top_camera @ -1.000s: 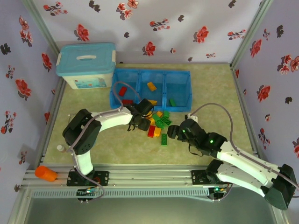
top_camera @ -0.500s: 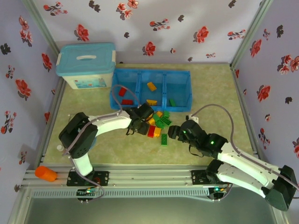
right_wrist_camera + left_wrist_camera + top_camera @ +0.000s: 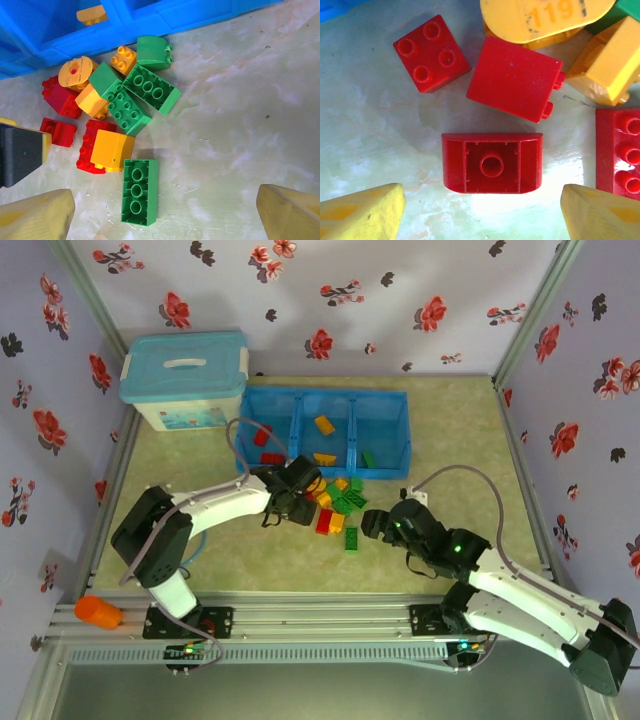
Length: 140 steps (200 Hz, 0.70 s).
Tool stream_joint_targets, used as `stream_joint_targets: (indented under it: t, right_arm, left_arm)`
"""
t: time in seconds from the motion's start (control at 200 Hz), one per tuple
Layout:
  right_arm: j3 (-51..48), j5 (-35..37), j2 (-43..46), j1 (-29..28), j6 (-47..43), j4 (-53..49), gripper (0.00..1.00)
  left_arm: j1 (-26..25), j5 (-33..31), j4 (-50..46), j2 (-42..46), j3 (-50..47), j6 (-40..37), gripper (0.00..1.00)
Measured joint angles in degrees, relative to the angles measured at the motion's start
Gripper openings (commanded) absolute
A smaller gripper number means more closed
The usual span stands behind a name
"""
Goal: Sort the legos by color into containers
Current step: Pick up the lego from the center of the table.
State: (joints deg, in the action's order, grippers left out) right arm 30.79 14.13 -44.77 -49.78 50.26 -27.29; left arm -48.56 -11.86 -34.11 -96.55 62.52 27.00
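Where bare, glossy tabletop (image 3: 455, 430) (floral walls (image 3: 400, 285))

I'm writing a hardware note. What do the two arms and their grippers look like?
The left arm and right arm have white links, black joints and looping grey cables. The left gripper and right gripper are black with yellow wedge-shaped fingers.

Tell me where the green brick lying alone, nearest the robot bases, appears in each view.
Top external: the lone green brick lies just below the pile, mid-table.
Right wrist: lower centre, directly under the orange block.
Shared landmark: the blue tray beyond the pile, along the top at the wrist.
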Motion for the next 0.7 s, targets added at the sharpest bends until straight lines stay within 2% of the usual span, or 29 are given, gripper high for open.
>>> stream_joint_targets:
  t: [0.475,0.575,0.7]
  right_arm:
    - [0.0,0.9,0.0,0.0,0.8,-0.1,0.95]
    - [0.0,0.9,0.0,0.0,0.9,-0.4,0.94]
    - [0.0,1.1,0.0,0.0,0.9,-0.7,0.95]
  left_arm:
    - [1.7,3.4,2.2,-5.1,0.3,1.2,0.85]
    - [2.2,4.2,3.3,-5.8,0.3,1.2,0.82]
    - [2.3,4.9,4.0,-7.0,0.3,1.5,0.73]
